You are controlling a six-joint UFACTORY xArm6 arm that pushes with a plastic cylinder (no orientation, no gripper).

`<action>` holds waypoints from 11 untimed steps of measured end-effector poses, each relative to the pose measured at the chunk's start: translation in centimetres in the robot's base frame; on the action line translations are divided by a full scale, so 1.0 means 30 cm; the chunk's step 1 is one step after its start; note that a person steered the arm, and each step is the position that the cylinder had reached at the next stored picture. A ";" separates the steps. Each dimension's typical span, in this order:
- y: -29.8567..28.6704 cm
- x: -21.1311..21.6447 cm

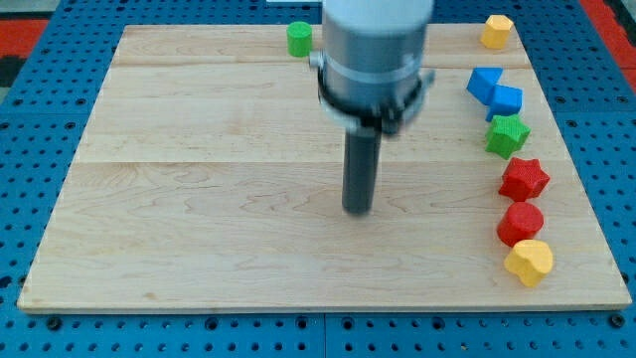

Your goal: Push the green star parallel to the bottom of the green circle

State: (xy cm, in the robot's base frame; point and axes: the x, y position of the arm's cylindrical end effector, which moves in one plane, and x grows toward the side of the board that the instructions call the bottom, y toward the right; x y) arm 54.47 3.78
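Our arm hangs upright over mid-surface (199, 199), my tip (358, 211) touching bare wood, far from all blocks; we carry no hand, only the rod. The green star (507, 134) sits at the view's right, the green circle (299, 39) top.

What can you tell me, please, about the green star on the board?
The green star is a small, chunky, matte block with blunt points, lying flat near the wooden board's right edge. It sits in a column of blocks: the blue blocks just above appear to touch it, and the red star lies just below. My tip is well to its left, not touching.
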 end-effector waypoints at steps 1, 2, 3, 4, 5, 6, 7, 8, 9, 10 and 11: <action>0.154 0.235; 0.243 0.247; 0.593 0.245; 0.937 0.217; 0.961 -0.056; 0.942 -0.308; 0.912 -0.441; 0.617 -0.396; 0.432 -0.462; 0.431 -0.572; 0.129 -0.633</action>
